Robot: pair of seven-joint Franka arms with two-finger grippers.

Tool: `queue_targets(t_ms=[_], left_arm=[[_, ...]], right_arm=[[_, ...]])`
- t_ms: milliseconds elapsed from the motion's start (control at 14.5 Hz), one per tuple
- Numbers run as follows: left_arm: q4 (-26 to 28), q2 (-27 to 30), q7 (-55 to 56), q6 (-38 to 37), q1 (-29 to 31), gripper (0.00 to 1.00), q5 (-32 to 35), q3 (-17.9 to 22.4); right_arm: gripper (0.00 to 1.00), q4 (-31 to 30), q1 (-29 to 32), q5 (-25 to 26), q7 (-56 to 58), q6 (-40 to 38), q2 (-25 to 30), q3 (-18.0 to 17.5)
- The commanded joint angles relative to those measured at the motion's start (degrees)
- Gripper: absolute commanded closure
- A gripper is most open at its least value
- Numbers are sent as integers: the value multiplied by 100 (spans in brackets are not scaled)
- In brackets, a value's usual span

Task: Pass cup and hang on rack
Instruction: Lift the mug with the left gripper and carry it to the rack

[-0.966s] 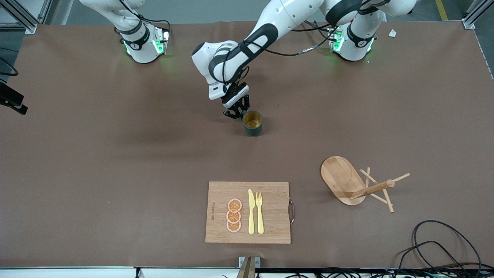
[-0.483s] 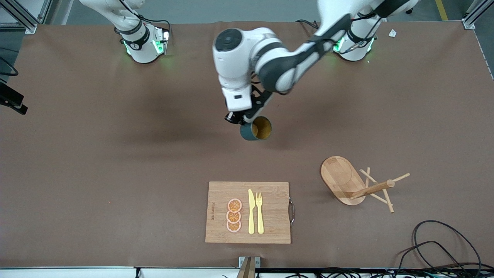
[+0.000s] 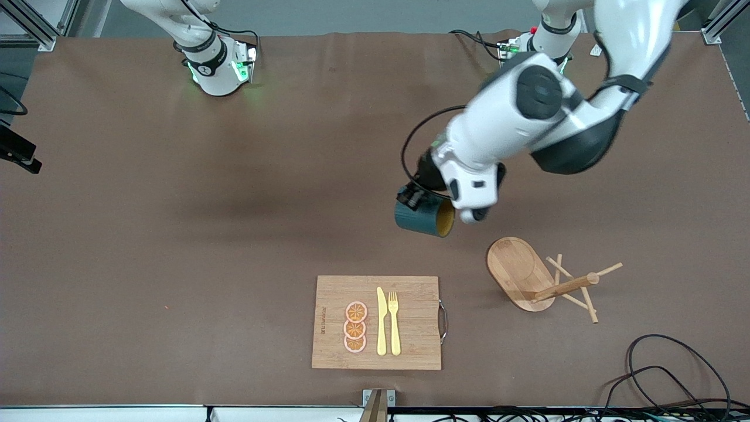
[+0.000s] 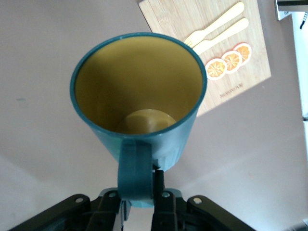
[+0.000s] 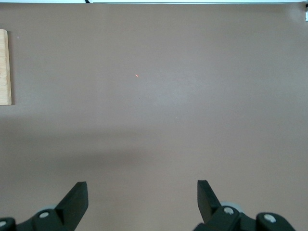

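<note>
While cables [image 3: 674,375] are trailing off the table's [image 3: 176,234] near edge, a rectangular bamboo board [image 3: 376,322] is lying nearest the front camera, carrying a yellow knife [image 3: 381,321], fork [image 3: 394,322] and orange slices [image 3: 355,327]. Beside it, toward the left arm's end, the wooden rack [image 3: 542,281] is standing on its oval base, thin pegs splaying out. Over bare brown tabletop, the left gripper [image 4: 144,204] is pinching the handle of the ribbed teal cup [image 3: 423,217], tipped sideways; its fingers are showing beside the wrist. The right gripper [image 5: 142,195] is waiting with jaws spread, out of the front view.
</note>
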State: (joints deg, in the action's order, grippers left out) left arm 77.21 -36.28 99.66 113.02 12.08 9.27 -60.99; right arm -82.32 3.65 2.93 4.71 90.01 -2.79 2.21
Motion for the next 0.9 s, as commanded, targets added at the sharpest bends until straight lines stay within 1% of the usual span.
queue_targets(t_ms=[0,276,483,621,828], left_arm=[[118,-45,-866,185,749,100,-1055,-273],[145,-115,-2299,107,1549,100,-2444,-273],[189,-308,-3485,-279,2156,100,-3298,-265],[241,-528,-4162,-508,2490,100,-3545,-238],[277,-905,-4857,-728,2764,100,-3573,-221]], right_arm=[[0,-65,118,-30,74,-10,59,-71],[0,-65,110,-30,74,-10,59,-71],[0,-65,110,-30,74,-19,59,-71],[0,-65,110,-30,74,-36,59,-71],[0,-65,101,-30,74,-45,59,-71]])
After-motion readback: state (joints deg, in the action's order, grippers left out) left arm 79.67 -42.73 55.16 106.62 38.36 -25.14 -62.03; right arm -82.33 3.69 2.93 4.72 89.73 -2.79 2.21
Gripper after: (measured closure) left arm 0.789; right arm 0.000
